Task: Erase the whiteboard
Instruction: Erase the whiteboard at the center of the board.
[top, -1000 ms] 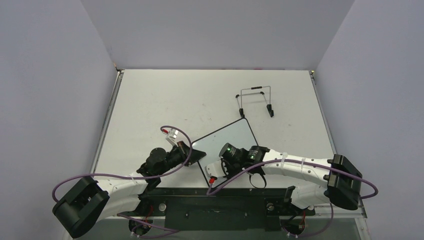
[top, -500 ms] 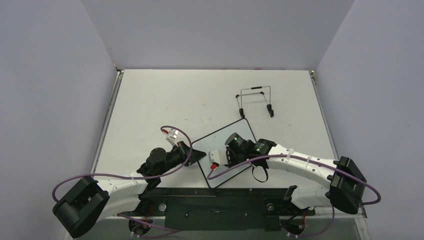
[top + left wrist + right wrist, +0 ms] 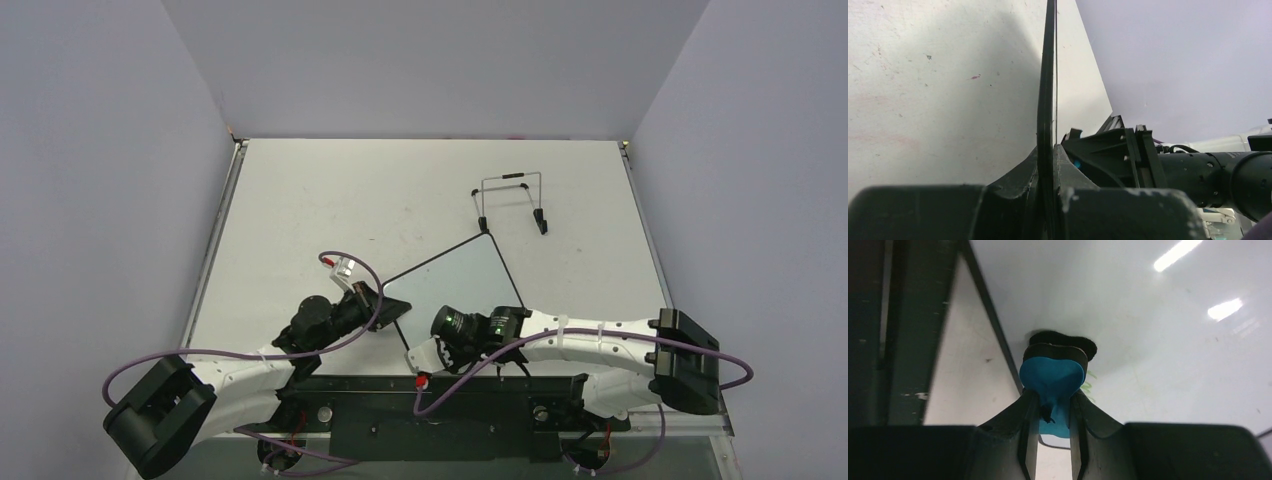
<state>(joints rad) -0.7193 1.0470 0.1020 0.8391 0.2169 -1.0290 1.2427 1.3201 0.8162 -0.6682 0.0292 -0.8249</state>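
Blue eraser (image 3: pixel 1052 375) clenched in right jaws, felt pressed on whiteboard (image 3: pixel 458 275) near its frame, beside faint green marks (image 3: pixel 1090 386). Left jaws clamped on board's left edge, judged to steady it against wiping. Board is held up off the table, skewed, front-centre of bench (image 3: pixel 300 200).

My right gripper (image 3: pixel 1050 407) pinches the blue eraser (image 3: pixel 1052 375) between its two dark fingers (image 3: pixel 1020 425). The black felt end of the eraser presses on the whiteboard (image 3: pixel 1158 370), close to the black frame (image 3: pixel 990 315). Faint green marks (image 3: pixel 1090 385) lie just beside the eraser, on its right. Two light reflections (image 3: pixel 1175 255) shine on the board. Left of the frame I see the table (image 3: pixel 968 390).
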